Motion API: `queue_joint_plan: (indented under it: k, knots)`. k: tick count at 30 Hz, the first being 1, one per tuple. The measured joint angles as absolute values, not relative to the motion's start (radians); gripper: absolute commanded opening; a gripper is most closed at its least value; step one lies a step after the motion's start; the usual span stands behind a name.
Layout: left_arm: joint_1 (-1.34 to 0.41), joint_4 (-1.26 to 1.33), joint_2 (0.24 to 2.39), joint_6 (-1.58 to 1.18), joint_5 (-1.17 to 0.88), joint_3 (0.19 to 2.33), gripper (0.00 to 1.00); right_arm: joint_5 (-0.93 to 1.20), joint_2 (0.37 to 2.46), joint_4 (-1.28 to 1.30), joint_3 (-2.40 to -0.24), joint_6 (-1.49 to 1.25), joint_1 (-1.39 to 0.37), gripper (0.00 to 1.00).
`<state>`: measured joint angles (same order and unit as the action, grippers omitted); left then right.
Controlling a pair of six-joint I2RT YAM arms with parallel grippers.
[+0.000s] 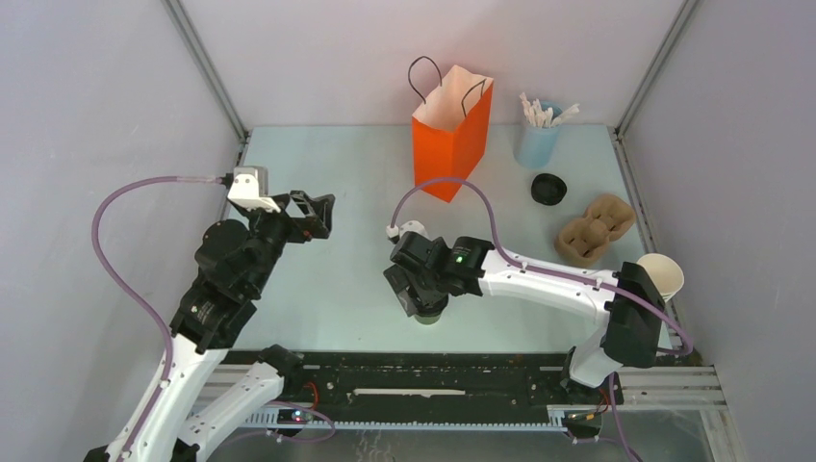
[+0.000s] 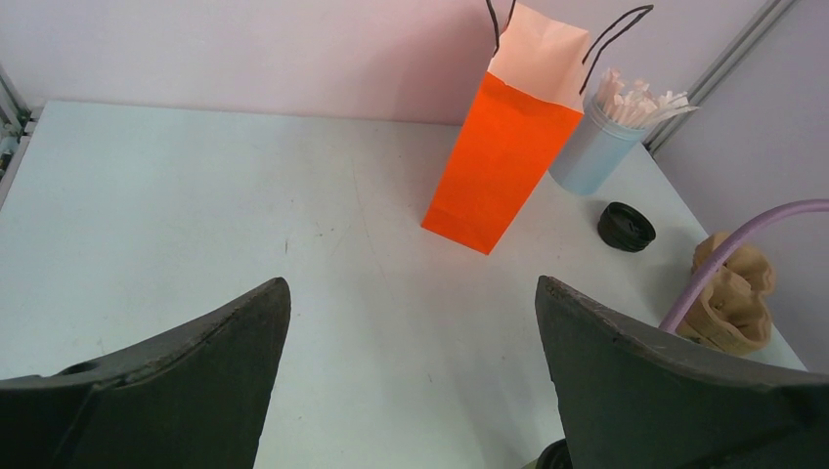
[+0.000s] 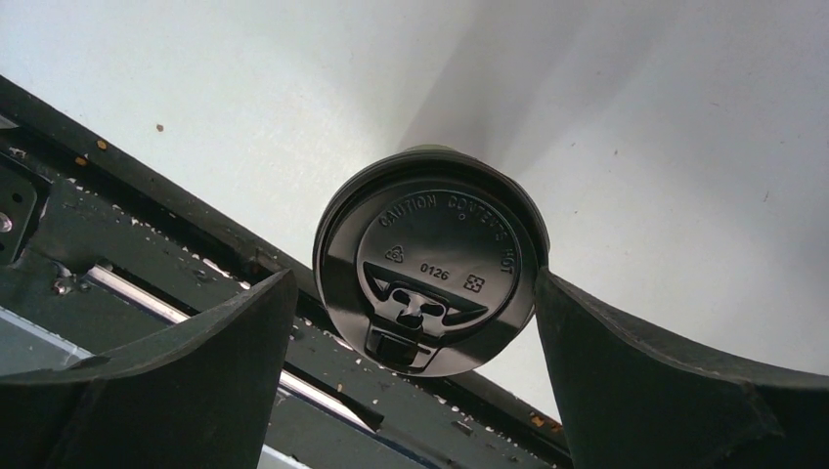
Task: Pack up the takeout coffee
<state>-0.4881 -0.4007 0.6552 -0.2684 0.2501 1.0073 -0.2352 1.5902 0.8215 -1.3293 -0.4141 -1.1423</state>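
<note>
Nothing is packed yet. Your takeout coffee (image 3: 427,274) stands upright on the worktop (image 1: 356,289) with its black lid on. It is well apart from the orange bag (image 1: 450,144), on the near side of it and close to the worktop's front edge. The bag stands upright with its mouth open and both handles up. You cannot see down to its bottom, but the cup is plainly not in it.

By my reading, nearly everything is left: close on the cup, lift it, carry it across to the bag, and lower it through the mouth between the handles.

Your right hand (image 3: 415,283) is spread wide and poised over the cup, with 1 of its 2 fingers on each side of the lid. On one side a thin gap shows. On the other, the finger sits right at the lid's rim, and I cannot tell whether it touches. It grips nothing.

Your left hand (image 2: 413,285) is also spread wide and empty. It hangs to the left of the bag and nearer than it, facing it.
</note>
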Motion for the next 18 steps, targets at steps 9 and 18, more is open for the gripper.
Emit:
queue_joint_plan:
  k: [9, 18]
  knots:
    - [-0.487, -0.4, 0.657, -0.268, 0.249, 1.007, 1.0, -0.249, 1.592, 0.83, -1.333, -0.414, -1.143, 1.0]
    - [-0.487, -0.399, 0.661, -0.268, 0.246, 1.007, 1.0, -0.261, 1.592, 0.854, -1.335, -0.414, -1.147, 1.0]
